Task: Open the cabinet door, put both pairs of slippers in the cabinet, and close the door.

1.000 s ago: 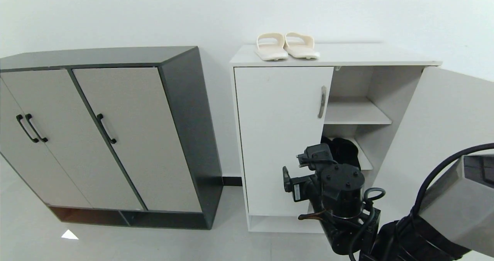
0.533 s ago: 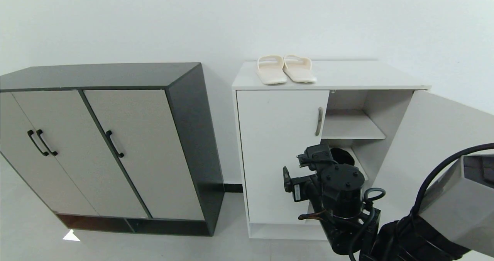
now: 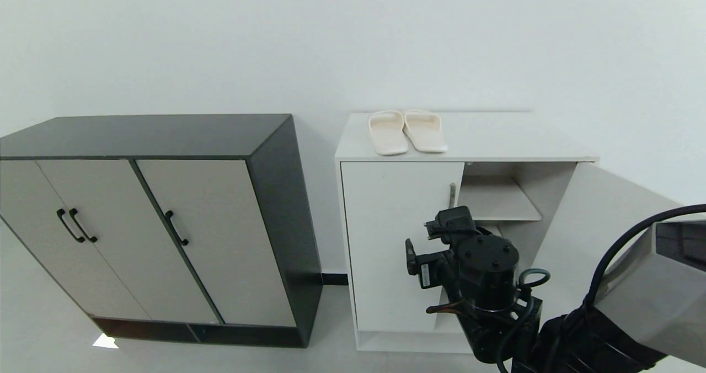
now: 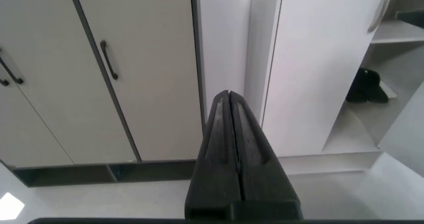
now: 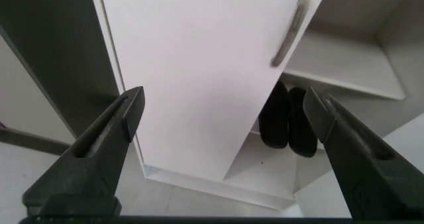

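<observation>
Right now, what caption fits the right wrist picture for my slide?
Open right gripper faces the white cabinet, with black slippers on a shelf inside its open half.

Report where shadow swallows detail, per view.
Head view: even light on the beige slippers, shade inside the open white cabinet. Left wrist view: black slippers merge into one dark shape. Right wrist view: the right end effector is a dark silhouette.
</observation>
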